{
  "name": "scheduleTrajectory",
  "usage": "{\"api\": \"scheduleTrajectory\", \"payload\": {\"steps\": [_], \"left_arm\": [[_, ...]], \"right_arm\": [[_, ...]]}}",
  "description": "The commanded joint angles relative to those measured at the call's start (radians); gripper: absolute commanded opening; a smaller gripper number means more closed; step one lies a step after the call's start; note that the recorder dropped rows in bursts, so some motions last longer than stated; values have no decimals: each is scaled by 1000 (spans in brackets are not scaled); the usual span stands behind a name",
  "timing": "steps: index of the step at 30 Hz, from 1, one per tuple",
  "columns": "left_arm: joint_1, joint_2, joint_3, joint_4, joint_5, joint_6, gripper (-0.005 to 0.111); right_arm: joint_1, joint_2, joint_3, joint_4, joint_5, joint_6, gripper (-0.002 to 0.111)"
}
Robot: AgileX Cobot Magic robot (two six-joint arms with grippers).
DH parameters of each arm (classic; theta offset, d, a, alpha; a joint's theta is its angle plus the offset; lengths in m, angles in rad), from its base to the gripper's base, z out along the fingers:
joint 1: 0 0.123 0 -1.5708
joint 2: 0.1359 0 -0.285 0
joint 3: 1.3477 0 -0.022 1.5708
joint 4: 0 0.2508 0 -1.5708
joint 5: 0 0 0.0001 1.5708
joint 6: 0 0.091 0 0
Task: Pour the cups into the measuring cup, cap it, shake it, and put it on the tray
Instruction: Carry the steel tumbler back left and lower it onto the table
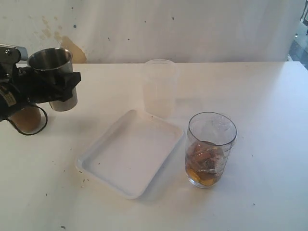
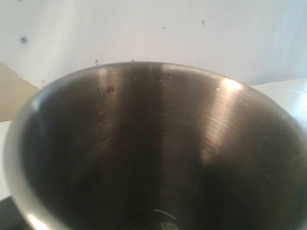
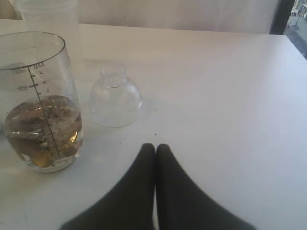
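My left gripper (image 1: 60,86) is shut on the steel tumbler (image 1: 52,61), held upright above the table at the far left. Its dark inside (image 2: 158,153) fills the left wrist view and hides the fingers. The brown wooden cup (image 1: 26,119) stands just below and behind that arm. The clear measuring cup (image 1: 211,149) stands right of the white tray (image 1: 130,159), with brown liquid and pieces in its bottom half (image 3: 41,139). The clear dome cap (image 3: 115,98) sits on the table beside it. My right gripper (image 3: 155,146) is shut and empty, well above the table near the cap.
A frosted translucent container (image 1: 160,86) stands at the tray's far corner. The white table (image 1: 269,125) ends at a stained wall behind.
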Motion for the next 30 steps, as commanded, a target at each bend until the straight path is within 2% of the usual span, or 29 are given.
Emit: {"api": "scheduleTrajectory", "payload": {"steps": [1, 10, 19, 22, 28, 30], "left_arm": [[13, 85, 7, -36, -103, 42, 0], [13, 210, 7, -49, -275, 122, 0], [13, 240, 7, -51, -282, 112, 2], [13, 240, 7, -51, -300, 99, 18], [13, 240, 7, -51, -271, 99, 72], [13, 240, 7, -55, -250, 101, 83]], "right_arm": [[-6, -5, 5, -3, -7, 2, 0], [-6, -5, 5, -3, -7, 21, 0], [-6, -5, 5, -3, -7, 24, 0], [-6, -5, 5, -3, -7, 24, 0], [-6, -5, 5, -3, -7, 24, 0], [-6, -5, 5, -3, -7, 24, 0]]}}
